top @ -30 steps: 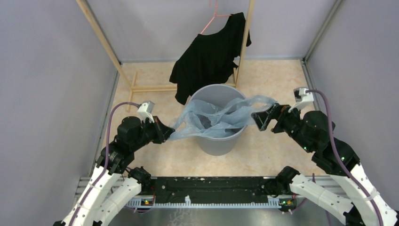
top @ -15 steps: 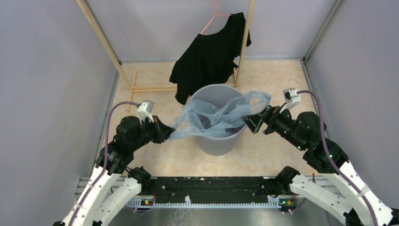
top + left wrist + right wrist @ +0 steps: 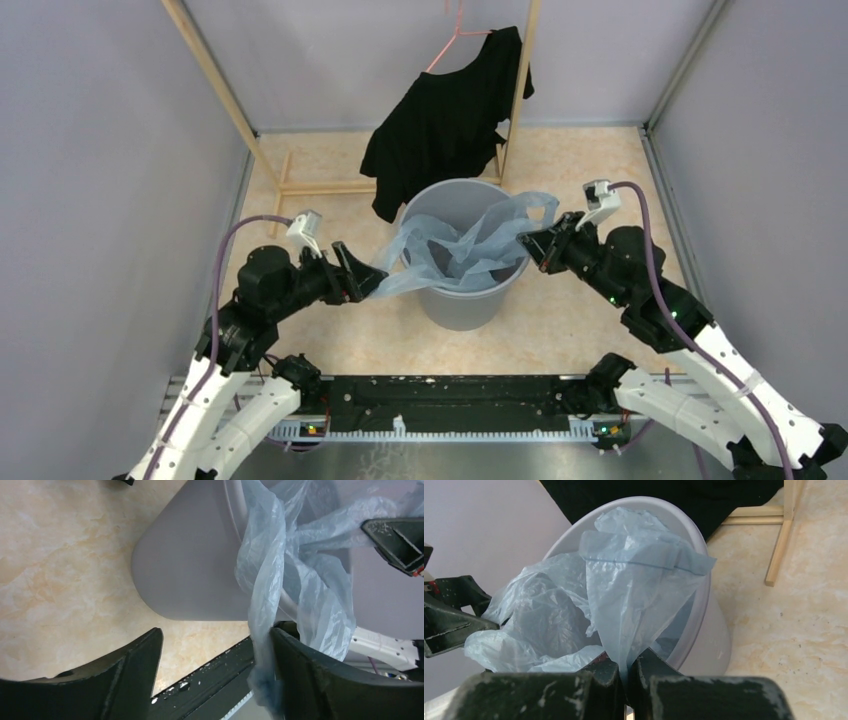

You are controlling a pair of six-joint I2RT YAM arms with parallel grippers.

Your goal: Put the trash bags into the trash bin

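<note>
The trash bin (image 3: 462, 305) is a round grey bucket in the middle of the floor. The pale blue trash bag (image 3: 462, 245) lies crumpled across its mouth, with both ends hanging over the rim. My left gripper (image 3: 356, 277) is open just left of the bin. In the left wrist view its jaws (image 3: 216, 632) stand wide apart, and a twisted strand of the bag (image 3: 267, 580) drapes against the right finger, beside the bin's wall (image 3: 195, 570). My right gripper (image 3: 530, 243) is at the bin's right rim, shut (image 3: 626, 662) on the bag's right end (image 3: 634, 595).
A black shirt (image 3: 445, 120) on a pink hanger hangs from a wooden rack (image 3: 300, 185) just behind the bin. Grey walls close in both sides. A black rail (image 3: 450, 395) runs along the near edge between the arm bases.
My left gripper has opened, letting go of the bag's left end. My right gripper has moved left to the bin's rim and shut on the bag's right end.
</note>
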